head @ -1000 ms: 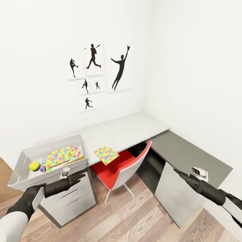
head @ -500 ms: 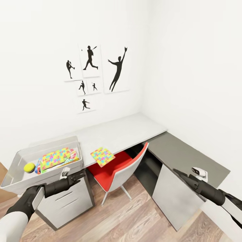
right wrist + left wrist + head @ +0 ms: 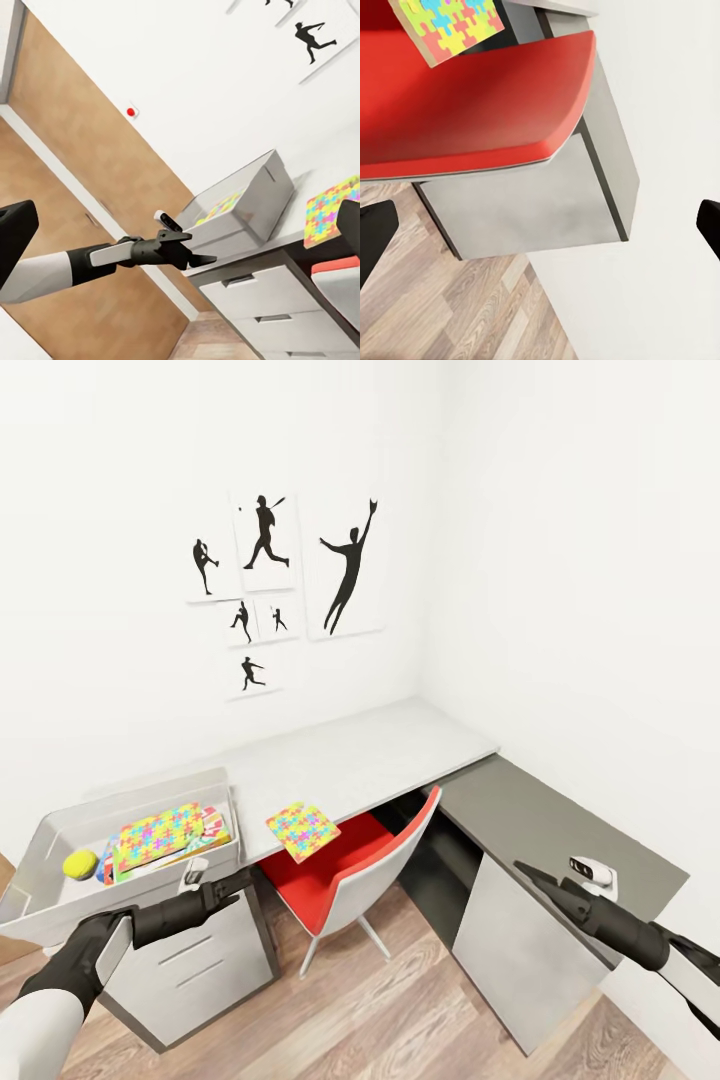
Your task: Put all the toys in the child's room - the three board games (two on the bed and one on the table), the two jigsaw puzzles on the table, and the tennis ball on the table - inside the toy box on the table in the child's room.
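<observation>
A: Head view first. What is sitting where?

B: The toy box (image 3: 40, 840) is standing at the left end of the table (image 3: 370, 750), holding the tennis ball (image 3: 80, 863), one jigsaw puzzle (image 3: 158, 833) and printed game boxes (image 3: 205, 830) lying under it. The second puzzle (image 3: 302, 830) is lying on the table's front edge, above a red chair (image 3: 350, 855).

A: And the grippers?

B: The left gripper (image 3: 238, 880) is hovering in front of the bin, fingers wide apart, empty. The right gripper (image 3: 528, 873) is pointing over the dark desk section (image 3: 540, 810), also wide open.

A: Left wrist view?

B: Its fingertips (image 3: 373, 232) are showing far apart at the frame's edges, so I can tell it is wide open; the chair seat and puzzle corner (image 3: 446, 26) are lying beyond.

A: Right wrist view?

B: It is looking across at the left arm (image 3: 112, 255), the bin (image 3: 247, 202) and the loose puzzle (image 3: 330, 210).
</observation>
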### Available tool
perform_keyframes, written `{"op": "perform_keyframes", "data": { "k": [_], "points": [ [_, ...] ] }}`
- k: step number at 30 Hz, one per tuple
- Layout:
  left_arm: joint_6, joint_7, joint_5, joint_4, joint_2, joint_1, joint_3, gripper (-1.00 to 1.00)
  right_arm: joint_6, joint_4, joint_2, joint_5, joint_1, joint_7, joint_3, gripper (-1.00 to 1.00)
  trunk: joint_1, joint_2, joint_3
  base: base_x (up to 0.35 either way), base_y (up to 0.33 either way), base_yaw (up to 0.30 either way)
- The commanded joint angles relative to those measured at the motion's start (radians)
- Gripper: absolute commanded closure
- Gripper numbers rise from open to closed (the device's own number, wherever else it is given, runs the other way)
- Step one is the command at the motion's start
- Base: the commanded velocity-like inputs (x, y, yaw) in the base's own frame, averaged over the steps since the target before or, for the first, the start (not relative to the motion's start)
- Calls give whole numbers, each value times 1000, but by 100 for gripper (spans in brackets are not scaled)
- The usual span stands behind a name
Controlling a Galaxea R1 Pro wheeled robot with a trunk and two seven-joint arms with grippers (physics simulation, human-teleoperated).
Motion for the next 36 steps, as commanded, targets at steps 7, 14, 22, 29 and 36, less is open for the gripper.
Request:
{"op": "perform_keyframes", "data": {
  "k": [7,14,22,29,36],
  "points": [
    [8,-5,3,0,1,-1,1,-100,13,-19,-2,-10,-2,-5,6,-100,1,-2,-2,3,-2,0],
    [8,-6,4,0,-2,-1,0,-100,59,-53,-7,-15,-5,-19,-21,-100,1,-2,-2,0,0,0],
    [8,-5,4,0,-3,-1,1,-100,263,-79,-9,-6,-37,-122,-144,-100,1,-2,-2,0,0,0],
    [9,-4,4,0,-3,-1,2,-100,423,-116,-5,-3,-127,-327,-232,-100,1,-2,-2,0,0,0],
    [10,-4,4,0,-2,-1,5,-100,541,-165,0,-3,-219,-493,-258,-100,1,-2,-2,0,0,0]
  ]
}}
